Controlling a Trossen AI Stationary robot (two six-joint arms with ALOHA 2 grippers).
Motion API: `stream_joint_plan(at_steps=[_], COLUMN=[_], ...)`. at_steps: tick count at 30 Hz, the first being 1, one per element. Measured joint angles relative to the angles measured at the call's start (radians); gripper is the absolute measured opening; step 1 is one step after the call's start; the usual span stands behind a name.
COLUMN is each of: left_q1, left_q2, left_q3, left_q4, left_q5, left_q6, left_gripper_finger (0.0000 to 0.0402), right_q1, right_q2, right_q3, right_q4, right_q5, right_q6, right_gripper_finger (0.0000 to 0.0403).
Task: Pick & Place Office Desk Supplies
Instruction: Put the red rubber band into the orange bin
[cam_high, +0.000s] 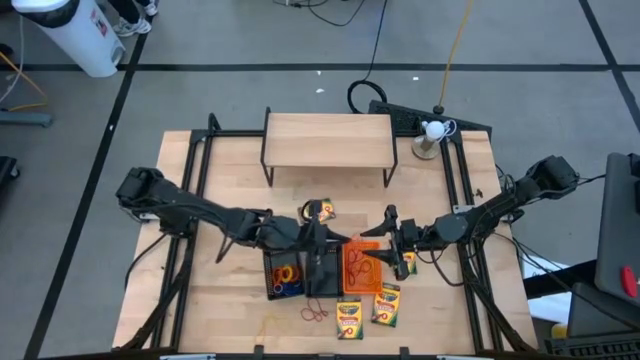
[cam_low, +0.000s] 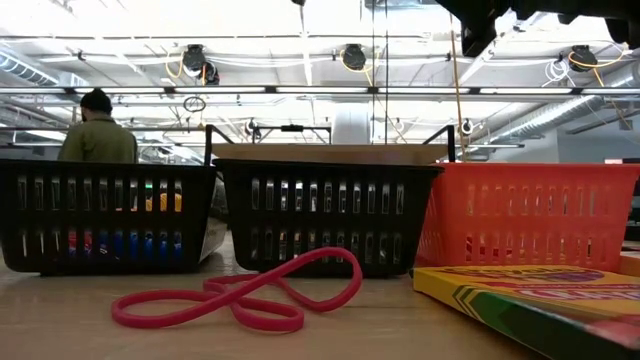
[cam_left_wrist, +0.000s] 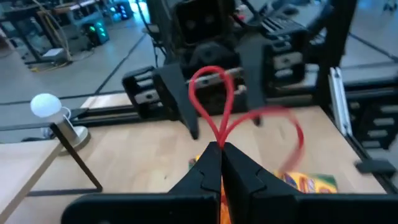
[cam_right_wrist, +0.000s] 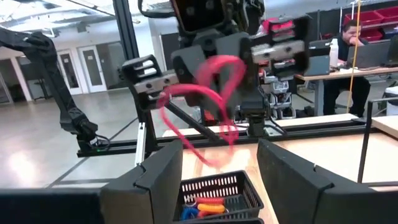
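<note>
The left gripper hangs over the middle of the light wooden table, its two dark fingers pressed together on a thin red rubber band that loops upward from the tips; one side of the loop is blurred. In the right wrist view the same band dangles beneath the left arm, above a black mesh tray that holds orange, red and blue bands, though that tray is partly hidden by the right arm's own fingers.

The right gripper faces the left one from close by, its fingers standing well apart with nothing between them.

From above, three small mesh trays sit side by side near the table's front: a black tray with coloured bands, a second black tray largely covered by the left arm, and an orange mesh tray partly under both grippers. Its contents are red rubber bands.

Two yellow-and-green crayon boxes lie in front of the trays, with another loose red rubber band just beside them. A third crayon box lies behind the trays, half hidden by the arm, and a fourth shows only as an edge under the right gripper.

In the low view both grippers are cut off at the top, and a person in a dark cap stands far behind
</note>
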Motion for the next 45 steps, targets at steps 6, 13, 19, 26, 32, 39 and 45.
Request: stream_joint_plan(at_steps=[6,13,19,26,32,39,45], left_q1=[0.018,0.021,0.020,0.027,0.029,0.030,0.030], left_q2=[0.039,0.049,0.068,0.072,0.072,0.072,0.072], left_q3=[0.000,0.000,0.000,0.000,0.000,0.000,0.000], left_q4=[0.107,0.136,0.150,0.164,0.180,0.173,0.151], left_q5=[0.001,0.001,-0.013,-0.044,-0.057,-0.057,-0.057], left_q6=[-0.008,-0.037,-0.064,-0.074,-0.056,-0.043,-0.030], left_gripper_finger=[0.0000,0.0000,0.0000,0.0000,0.0000,0.0000,0.0004], right_q1=[0.000,0.000,0.000,0.000,0.000,0.000,0.000], right_q2=[0.000,0.000,0.000,0.000,0.000,0.000,0.000], right_q3=[0.000,0.000,0.000,0.000,0.000,0.000,0.000], right_q4=[-0.045,-0.049,-0.033,-0.024,-0.020,-0.019,-0.012], right_q5=[-0.001,-0.001,-0.001,-0.028,-0.028,-0.026,-0.025], right_q6=[-0.003,-0.034,-0.057,-0.068,-0.055,-0.051,-0.075], right_gripper_finger=[0.0197,0.0197,0.0197,0.0196,0.0188,0.0101,0.0009])
